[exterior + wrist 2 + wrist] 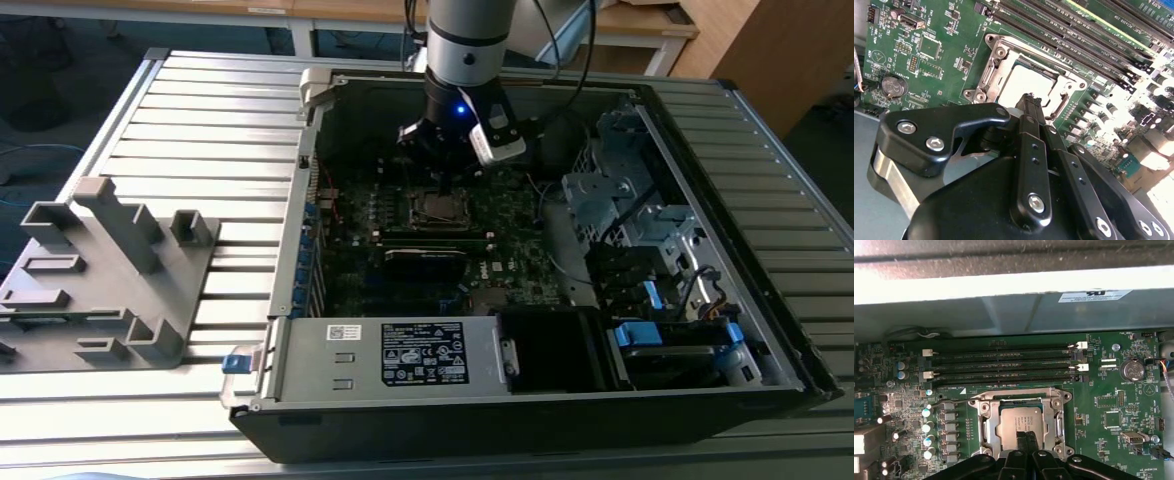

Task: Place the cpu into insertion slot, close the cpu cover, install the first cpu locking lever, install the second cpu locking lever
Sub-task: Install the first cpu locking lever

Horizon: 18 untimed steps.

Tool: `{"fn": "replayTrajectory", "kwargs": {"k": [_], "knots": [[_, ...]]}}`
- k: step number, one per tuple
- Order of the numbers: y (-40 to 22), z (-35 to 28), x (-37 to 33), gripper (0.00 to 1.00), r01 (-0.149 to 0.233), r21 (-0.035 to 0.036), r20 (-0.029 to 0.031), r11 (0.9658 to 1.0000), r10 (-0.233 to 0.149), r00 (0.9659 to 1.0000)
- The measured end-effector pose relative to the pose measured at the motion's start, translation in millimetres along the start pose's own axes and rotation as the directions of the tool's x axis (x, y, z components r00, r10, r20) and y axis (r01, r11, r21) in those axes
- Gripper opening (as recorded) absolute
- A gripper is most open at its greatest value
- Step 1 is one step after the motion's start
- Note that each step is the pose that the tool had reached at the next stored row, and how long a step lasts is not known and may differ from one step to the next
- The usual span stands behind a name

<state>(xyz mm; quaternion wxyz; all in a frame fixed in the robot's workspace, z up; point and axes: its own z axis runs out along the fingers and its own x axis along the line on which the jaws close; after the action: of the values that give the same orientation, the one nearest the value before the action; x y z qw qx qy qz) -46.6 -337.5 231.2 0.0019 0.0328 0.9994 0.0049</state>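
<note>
DESKTOP ASSEMBLY BENCH: 1 Universal Robots arm reaches down into an open computer case that lies on its side on a slatted metal table. In the exterior view its gripper hangs directly over the processor socket. The cpu sits in that socket on the green motherboard, its dull metal top level. The silvery cpu cover lies flat around it, with the chip showing through the cover's open window. In both wrist views the gripper's 2 black fingers stand pressed together, with no gap and nothing seen between them. Their tips meet the cpu's top near 1 edge (whether they press on the chip or hang just above it cannot be told). How the socket's locking levers stand cannot be made out either. A bank of long memory slots runs beside the socket, between it and the grey case wall, and a round coin battery sits farther along the board. In the exterior view, a power supply with a white label occupies the near end of the case. A grey plastic fixture rests on the table at the exterior view's left, well apart from the case.
</note>
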Motion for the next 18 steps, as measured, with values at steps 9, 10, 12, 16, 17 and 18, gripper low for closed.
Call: {"fn": "replayTrajectory", "kwargs": {"k": [9, 10, 12, 16, 17, 18], "knots": [[0.0, -0.9, 0.0, 0.10, 0.000, -0.0002, 0.0001, 1.0000, 0.000, 1.0000], [0.0, -1.0, 0.0, 0.10, 0.000, -0.0001, 0.0000, 1.0000, 0.000, 1.0000], [0.0, -1.1, 0.0, 0.10, 0.000, 0.0000, 0.0000, 1.0000, 0.000, 1.0000], [0.0, -1.7, 0.0, 0.10, 0.000, 0.0006, -0.0003, 1.0000, 0.000, 1.0000], [0.0, -2.3, 0.0, 0.10, 0.000, 0.0005, -0.0002, 1.0000, 0.000, 1.0000], [0.0, -3.1, 0.0, 0.10, 0.000, 0.0002, -0.0001, 1.0000, 0.000, 1.0000]]}}
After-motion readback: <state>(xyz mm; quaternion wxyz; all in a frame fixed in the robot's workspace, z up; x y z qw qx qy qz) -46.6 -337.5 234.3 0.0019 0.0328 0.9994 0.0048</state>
